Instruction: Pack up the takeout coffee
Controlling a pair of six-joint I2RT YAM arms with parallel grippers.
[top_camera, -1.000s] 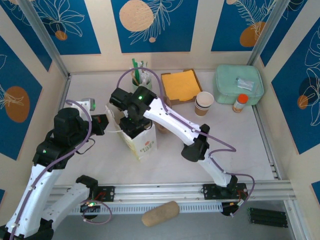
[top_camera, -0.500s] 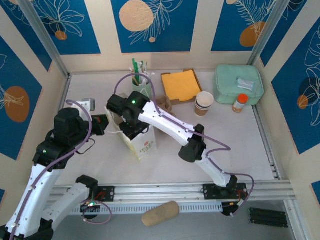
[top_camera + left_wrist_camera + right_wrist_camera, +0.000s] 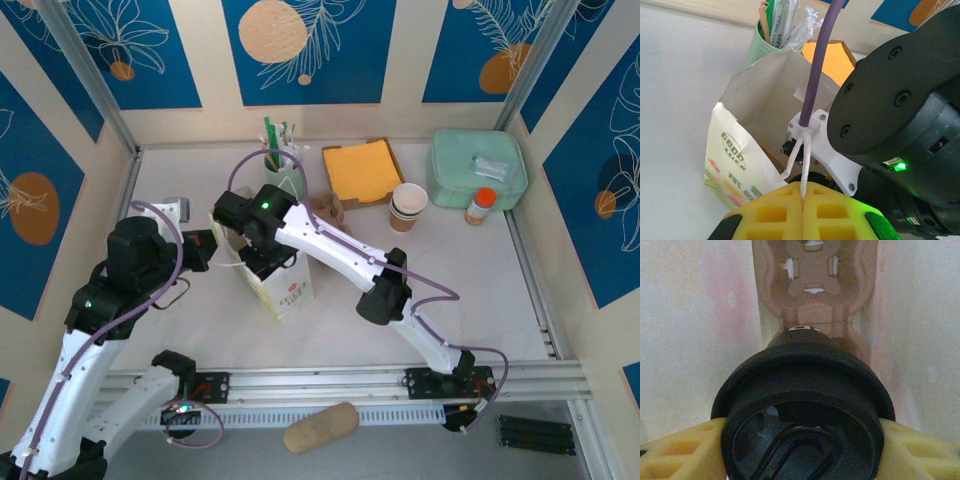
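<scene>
Gripping the takeout coffee (image 3: 802,405) between its yellow fingers (image 3: 675,450), the right claw (image 3: 802,452) is holding it inside the paper bag (image 3: 735,160), with a brown cardboard cup carrier (image 3: 812,295) lying beyond the black lid (image 3: 800,360). Beside it, the left claw (image 3: 804,210) is pinching shut on the bag's white string handle (image 3: 799,150).

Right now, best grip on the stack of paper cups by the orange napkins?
Probably pinch the stack of paper cups across its tan wall, just under the rim, coming level from the near side. It stands upright, round and open-topped; the orange napkins crowd its far left.
</scene>
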